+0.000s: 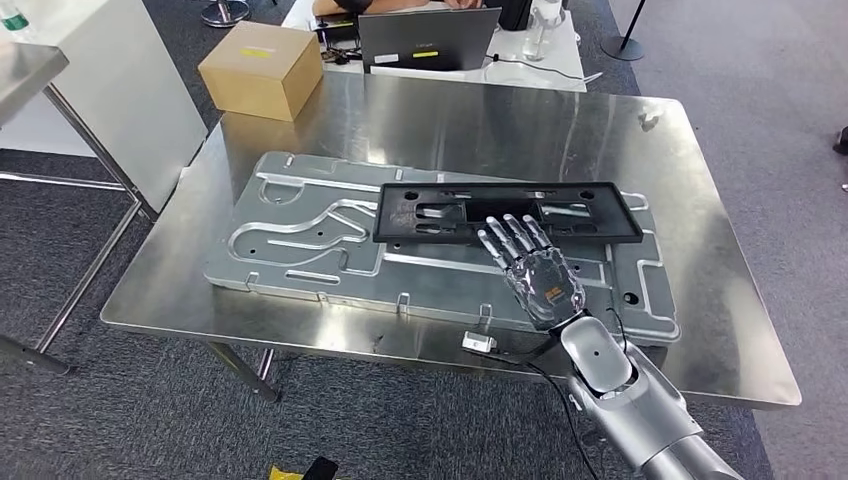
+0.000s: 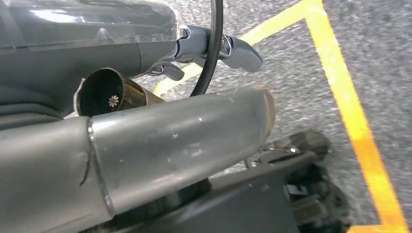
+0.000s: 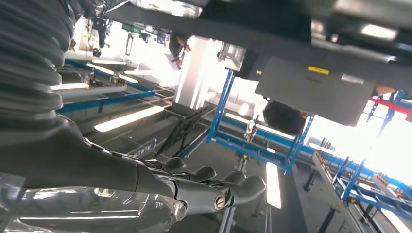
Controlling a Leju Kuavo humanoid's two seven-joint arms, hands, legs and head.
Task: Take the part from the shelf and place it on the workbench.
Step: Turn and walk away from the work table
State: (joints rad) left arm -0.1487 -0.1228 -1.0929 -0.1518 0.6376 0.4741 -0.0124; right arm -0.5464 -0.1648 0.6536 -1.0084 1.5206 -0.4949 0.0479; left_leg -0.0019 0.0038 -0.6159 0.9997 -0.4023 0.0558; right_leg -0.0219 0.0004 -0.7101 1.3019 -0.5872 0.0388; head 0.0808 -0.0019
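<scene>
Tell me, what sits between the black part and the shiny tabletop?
In the head view, a large grey machined metal plate lies flat on the workbench, and the black part rests on it, under the right hand.

No wording is being made out anywhere. Yellow labels are being shown on the cardboard box (image 1: pixel 262 68) and the laptop (image 1: pixel 428 38) in the head view, but their print is too small to be read.

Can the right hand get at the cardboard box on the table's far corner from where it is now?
Probably not easily: the right hand hovers open over the black part, while the cardboard box sits at the far opposite corner, nothing blocking.
</scene>
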